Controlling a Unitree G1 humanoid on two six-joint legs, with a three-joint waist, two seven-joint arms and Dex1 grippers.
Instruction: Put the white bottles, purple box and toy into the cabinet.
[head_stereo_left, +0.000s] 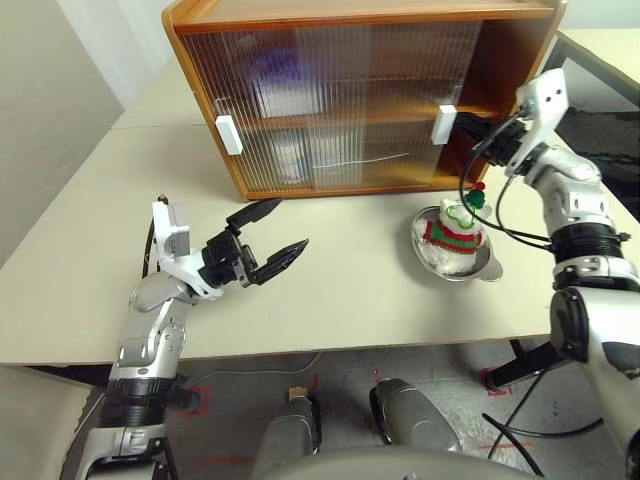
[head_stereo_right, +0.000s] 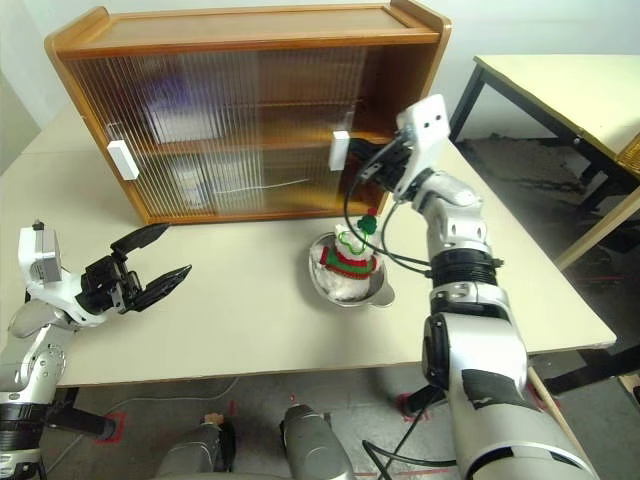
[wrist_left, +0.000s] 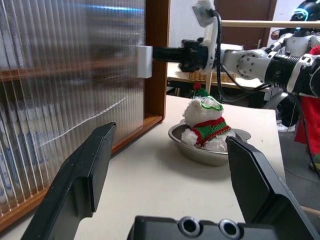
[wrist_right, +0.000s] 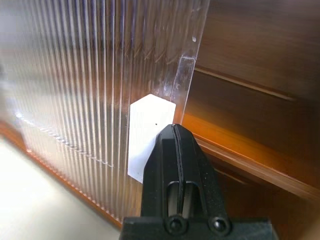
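The cabinet stands at the far side of the pale table, its two ribbed sliding doors drawn across most of the front, with a strip of the interior left bare at the right end. Through the left door, blurred shapes sit behind the plastic: a purple-and-white one, apparently the purple box, on the upper shelf, and a pale blue-banded one that looks like a white bottle on the lower. I cannot make out more than that through the ribbing.

The right gripper reaches in level from about 3 o'clock, its fingers pressed tight together with nothing between them. Its tip is against the white block handle of the right-hand door; from the wrist camera the closed tip lies right at the handle's edge, beside the door's free end.

The toy sits upright in a shallow steel bowl on the table, at about 6 o'clock from that handle and just in front of the cabinet's right corner.

The left gripper hovers over the table, well apart from the bowl, at roughly 9 o'clock from it. Its fingers are spread wide and hold nothing, pointing across towards the toy. The other white handle is on the left door.
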